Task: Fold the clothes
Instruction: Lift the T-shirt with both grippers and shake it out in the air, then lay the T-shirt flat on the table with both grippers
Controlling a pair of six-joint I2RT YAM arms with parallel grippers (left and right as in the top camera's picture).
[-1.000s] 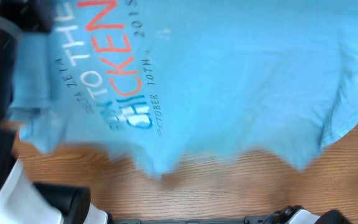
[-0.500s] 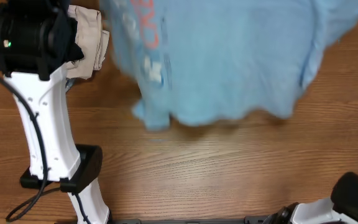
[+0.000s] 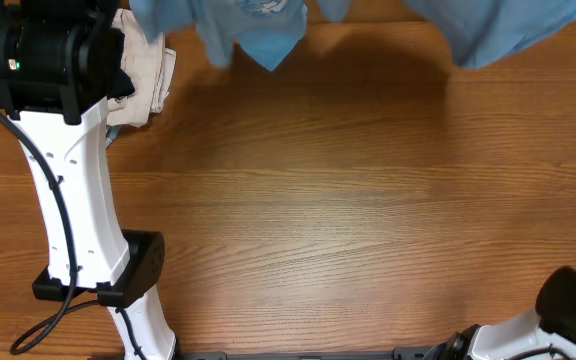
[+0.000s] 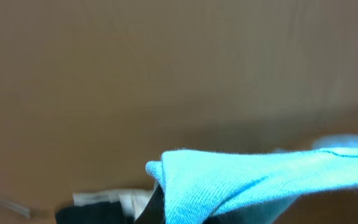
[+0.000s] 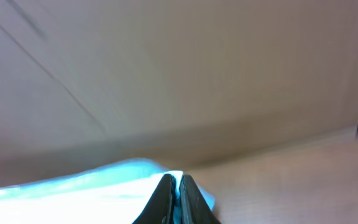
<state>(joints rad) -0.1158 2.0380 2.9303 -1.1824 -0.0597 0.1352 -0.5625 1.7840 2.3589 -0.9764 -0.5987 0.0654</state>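
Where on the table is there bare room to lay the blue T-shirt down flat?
The wide wood middle of the table is free, between the left arm, the lifted T-shirt at the far edge and the right arm. Crowded: the far left corner, with folded beige garments.

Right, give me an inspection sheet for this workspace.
Surface: wooden table, shirt's shadow along its far edge.
Job's things: blue T-shirt held up off the wood, across the top of the overhead view.
Clutter: beige folded garment at far left, beside the left arm.
Grippers: right jaws shut on the T-shirt; left jaws hidden under its cloth.
Cables: black cable looping by the left arm's base.
Surroundings: plain wall or panel beyond the table.
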